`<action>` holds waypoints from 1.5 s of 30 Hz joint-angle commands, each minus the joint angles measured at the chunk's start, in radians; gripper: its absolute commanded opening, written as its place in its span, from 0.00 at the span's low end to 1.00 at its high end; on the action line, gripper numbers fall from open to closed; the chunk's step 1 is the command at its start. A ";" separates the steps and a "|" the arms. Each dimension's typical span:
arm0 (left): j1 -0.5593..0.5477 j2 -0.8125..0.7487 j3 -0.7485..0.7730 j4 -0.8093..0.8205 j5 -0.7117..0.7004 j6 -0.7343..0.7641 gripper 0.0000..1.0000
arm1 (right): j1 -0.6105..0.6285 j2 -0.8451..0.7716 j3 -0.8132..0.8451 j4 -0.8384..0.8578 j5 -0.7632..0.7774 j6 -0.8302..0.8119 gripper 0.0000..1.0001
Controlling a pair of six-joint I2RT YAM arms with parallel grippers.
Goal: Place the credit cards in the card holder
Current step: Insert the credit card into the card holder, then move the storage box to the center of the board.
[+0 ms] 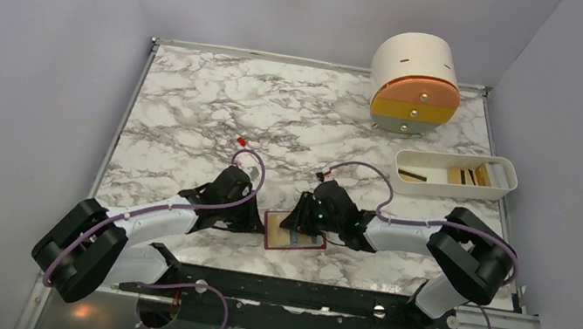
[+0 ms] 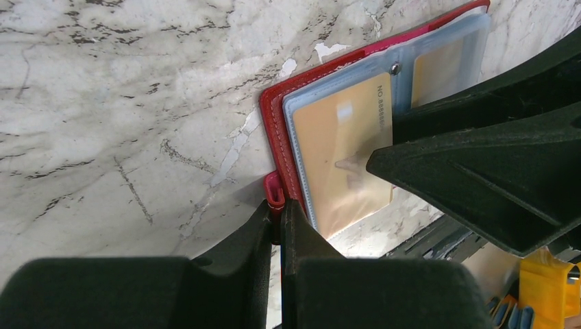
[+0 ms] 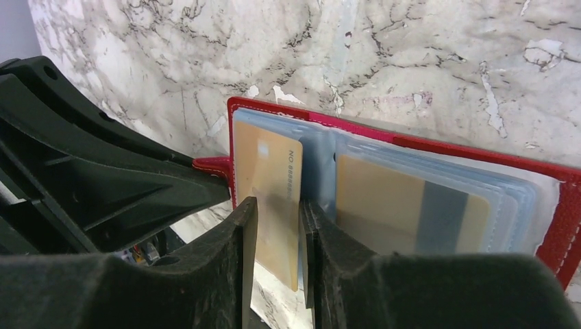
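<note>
The red card holder [image 1: 269, 239] lies open on the marble near the front edge, between both grippers. My left gripper [image 2: 277, 205] is shut on the holder's small red tab [image 2: 274, 190] at its left edge. My right gripper [image 3: 277, 205] is narrowly open, its fingertips astride a tan card [image 3: 270, 161] that sits partly in the left clear sleeve, its lower end sticking out past the holder's edge. Another tan card with a grey stripe [image 3: 384, 199] sits in the right sleeves. From above, the left gripper [image 1: 257, 217] and the right gripper [image 1: 301, 219] meet over the holder.
A white oblong tray [image 1: 443, 189] with several more cards stands at the right. A round cream drawer unit [image 1: 416, 83] stands at the back right. A black rail [image 1: 294, 293] runs along the table's front edge, just in front of the holder.
</note>
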 commanded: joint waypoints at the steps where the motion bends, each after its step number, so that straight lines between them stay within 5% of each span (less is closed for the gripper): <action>1: -0.003 -0.002 0.015 -0.049 -0.010 0.014 0.00 | 0.022 0.011 0.061 -0.134 0.056 0.000 0.32; 5: -0.002 -0.010 0.022 -0.073 -0.033 0.031 0.00 | 0.022 -0.048 0.099 -0.289 0.126 -0.082 0.48; 12: -0.001 -0.032 0.025 -0.094 -0.045 0.047 0.00 | -0.026 -0.178 0.247 -0.594 0.286 -0.279 0.57; 19: -0.001 -0.055 0.037 -0.116 -0.050 0.068 0.00 | -0.287 -0.222 0.365 -0.698 0.361 -0.576 0.70; 29: -0.001 -0.072 0.055 -0.127 -0.042 0.066 0.00 | -0.584 -0.063 0.524 -0.739 0.449 -0.802 0.74; 35: -0.001 -0.074 0.058 -0.129 -0.042 0.069 0.00 | -0.620 0.017 0.518 -0.723 0.427 -0.831 0.75; 45: -0.001 -0.063 0.067 -0.132 -0.043 0.072 0.00 | -0.622 0.025 0.468 -0.706 0.203 -0.840 0.61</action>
